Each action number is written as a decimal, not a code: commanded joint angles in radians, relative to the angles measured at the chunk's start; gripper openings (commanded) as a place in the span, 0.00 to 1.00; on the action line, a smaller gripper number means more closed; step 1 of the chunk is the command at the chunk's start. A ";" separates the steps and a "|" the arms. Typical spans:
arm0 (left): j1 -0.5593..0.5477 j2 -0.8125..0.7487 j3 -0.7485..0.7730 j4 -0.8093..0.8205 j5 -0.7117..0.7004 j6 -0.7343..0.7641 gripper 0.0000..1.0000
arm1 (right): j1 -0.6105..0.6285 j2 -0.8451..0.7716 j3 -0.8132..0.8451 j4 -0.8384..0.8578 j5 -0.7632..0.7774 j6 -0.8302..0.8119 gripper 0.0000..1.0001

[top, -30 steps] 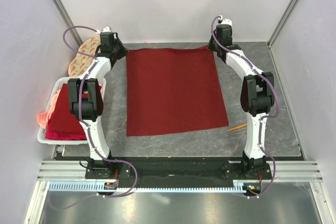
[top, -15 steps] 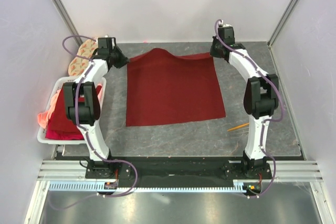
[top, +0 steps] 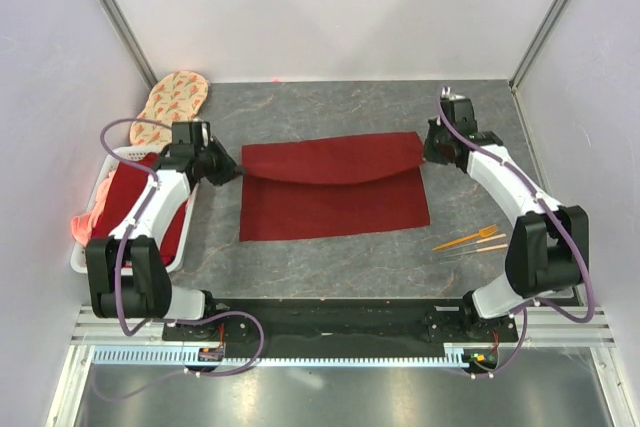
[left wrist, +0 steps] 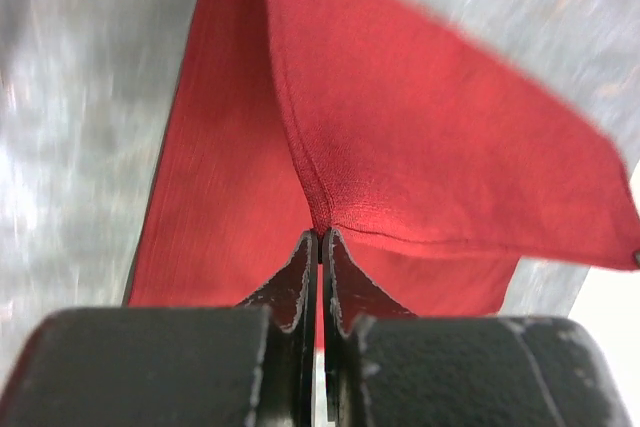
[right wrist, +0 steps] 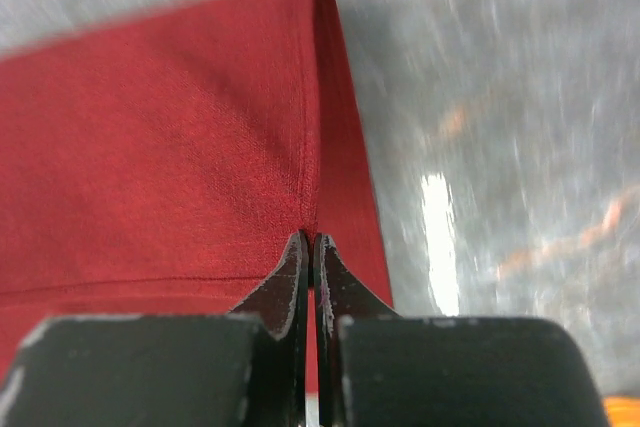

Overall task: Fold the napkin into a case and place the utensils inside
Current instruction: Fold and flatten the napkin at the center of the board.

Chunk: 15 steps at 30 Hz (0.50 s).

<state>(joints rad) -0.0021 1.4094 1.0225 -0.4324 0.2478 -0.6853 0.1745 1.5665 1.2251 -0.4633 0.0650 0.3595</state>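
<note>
The dark red napkin [top: 335, 187] lies on the grey table, its far half lifted and carried over the near half. My left gripper [top: 232, 173] is shut on the napkin's far left corner [left wrist: 322, 215]. My right gripper [top: 428, 151] is shut on its far right corner [right wrist: 308, 219]. The raised edge sags between the two grippers. The utensils [top: 472, 240], thin orange-gold pieces, lie on the table to the right of the napkin, near my right arm's elbow. No case shows.
A white basket [top: 86, 265] at the left holds a stack of red and salmon-pink cloths. An oval beige mat with a red-orange pattern [top: 176, 97] lies at the far left. White walls close in the back and sides.
Both grippers have pulled the napkin's far edge up and toward the near side, over the lower half. The arms have drawn back from the far end of the table.
</note>
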 commanded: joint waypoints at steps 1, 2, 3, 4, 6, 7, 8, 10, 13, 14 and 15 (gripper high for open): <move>0.001 -0.070 -0.133 -0.025 0.074 -0.003 0.02 | -0.003 -0.095 -0.137 0.008 -0.031 0.022 0.00; 0.001 -0.087 -0.151 -0.026 0.068 -0.002 0.02 | -0.003 -0.108 -0.179 0.012 -0.039 0.022 0.00; 0.001 -0.111 -0.182 -0.028 0.062 0.003 0.02 | -0.004 -0.134 -0.200 0.020 -0.047 0.027 0.00; -0.001 -0.125 -0.194 -0.029 0.062 0.004 0.02 | -0.003 -0.149 -0.222 0.025 -0.062 0.027 0.00; 0.001 -0.154 -0.222 -0.034 0.068 0.009 0.02 | -0.003 -0.180 -0.266 0.025 -0.064 0.029 0.00; 0.001 -0.162 -0.226 -0.043 0.064 0.015 0.02 | -0.003 -0.192 -0.279 0.023 -0.062 0.030 0.00; 0.001 -0.170 -0.229 -0.054 0.053 0.023 0.02 | -0.004 -0.204 -0.298 0.022 -0.063 0.030 0.00; 0.001 -0.190 -0.239 -0.066 0.022 0.039 0.02 | -0.004 -0.229 -0.323 0.017 -0.064 0.035 0.00; 0.001 -0.201 -0.236 -0.107 0.008 0.061 0.02 | -0.004 -0.244 -0.335 -0.008 -0.064 0.039 0.00; 0.001 -0.205 -0.236 -0.112 0.007 0.066 0.02 | -0.003 -0.249 -0.337 -0.012 -0.064 0.041 0.00; 0.001 -0.213 -0.240 -0.115 -0.001 0.067 0.02 | -0.003 -0.263 -0.341 -0.021 -0.062 0.041 0.00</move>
<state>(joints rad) -0.0021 1.2327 0.7845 -0.5087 0.2798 -0.6689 0.1738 1.3525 0.8978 -0.4721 0.0090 0.3836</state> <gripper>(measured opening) 0.033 0.018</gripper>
